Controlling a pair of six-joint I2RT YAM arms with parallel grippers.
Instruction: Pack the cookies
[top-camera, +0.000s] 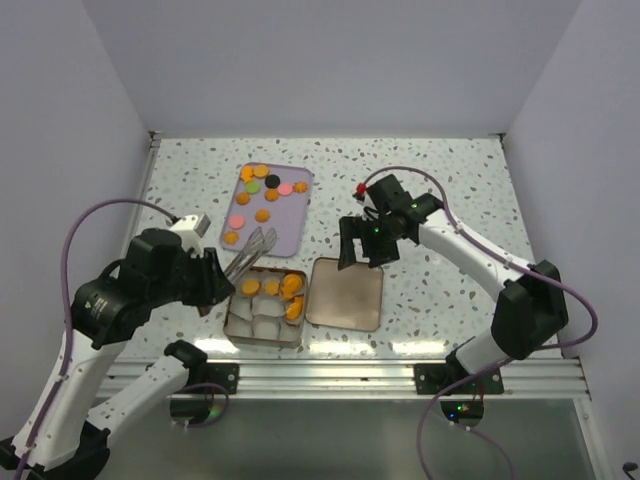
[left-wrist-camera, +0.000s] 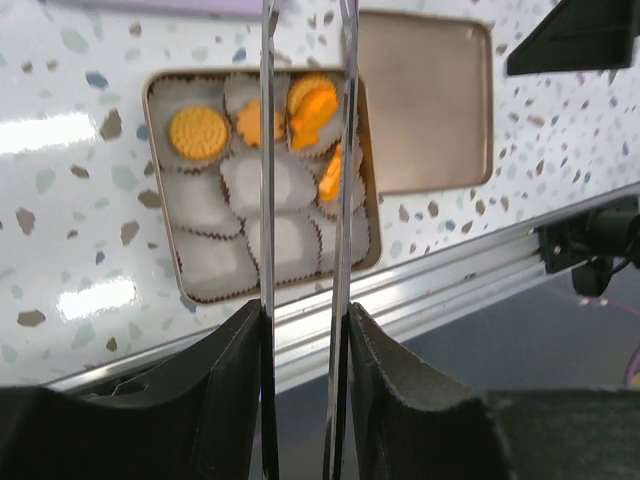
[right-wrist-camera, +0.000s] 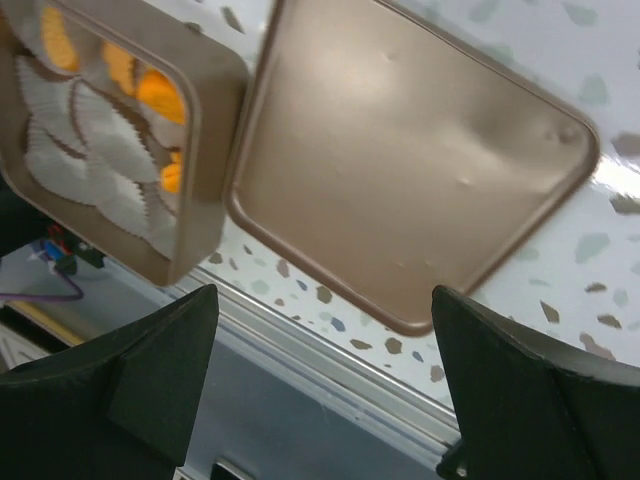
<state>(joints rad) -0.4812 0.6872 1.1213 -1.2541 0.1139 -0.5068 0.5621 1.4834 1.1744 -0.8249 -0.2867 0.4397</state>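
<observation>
Top view: the left gripper (top-camera: 218, 278) is clamped on the tongs (top-camera: 252, 255), which reach from the tin (top-camera: 262, 341) toward the lilac tray (top-camera: 288, 236) behind it. Most cookies (top-camera: 264, 189) lie on that tray, and a few orange ones sit in the tin's far cups. The right gripper (top-camera: 366, 250) hangs wide open and empty over the lid (top-camera: 345, 293), right of the tin.

Left wrist view: the tong blades stand slightly apart above the tin; the tips are out of frame, so any catch is unknowable.

Right wrist view: the lid lies just beside the tin.

This looks like fetching another cookie, which calls for pinching a single one and carrying it to an empty near cup.
</observation>
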